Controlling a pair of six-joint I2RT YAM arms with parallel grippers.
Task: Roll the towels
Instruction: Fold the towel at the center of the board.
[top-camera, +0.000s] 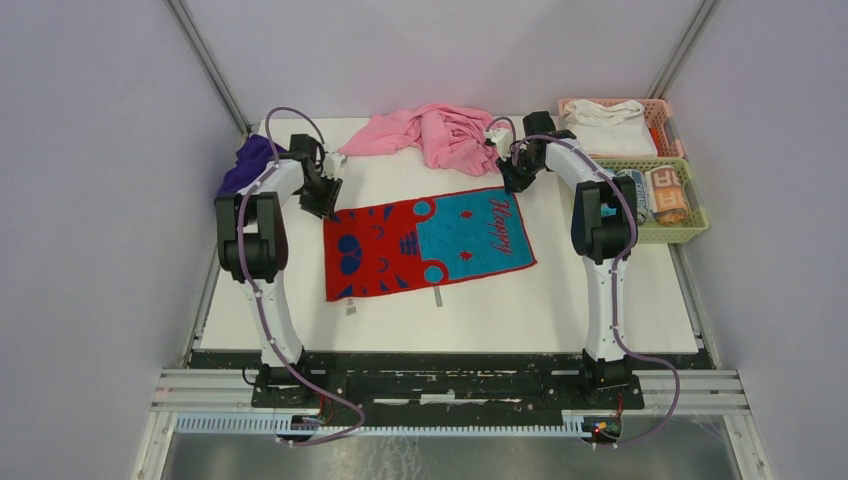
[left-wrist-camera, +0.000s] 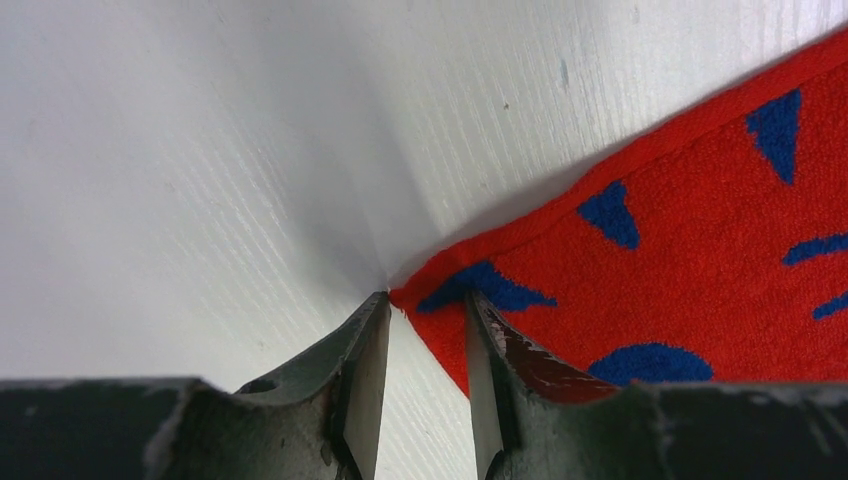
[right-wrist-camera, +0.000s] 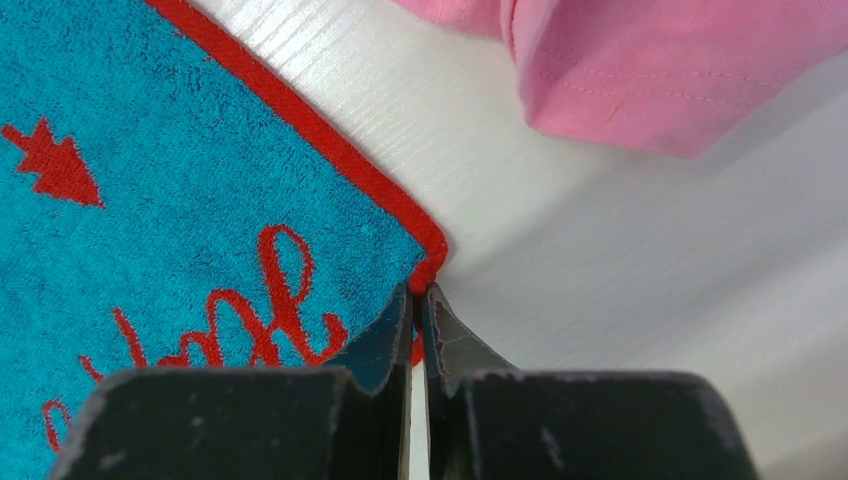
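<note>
Jaws at both far corners, towel (top-camera: 428, 245) lies lengthwise left-to-right.

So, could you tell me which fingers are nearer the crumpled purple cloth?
Left. The left fingers sit at the red-and-teal terry towel's red corner, close to the crumpled purple cloth; the right fingers pinch its teal corner, across the towel.

towel (top-camera: 428, 245) — half red, half teal, one cat face.

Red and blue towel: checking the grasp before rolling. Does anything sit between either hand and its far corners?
Nothing visible does. The left hand straddles the red corner of the towel, the right hand pinches its blue corner; the pink cloth lies beyond, apart.
</note>
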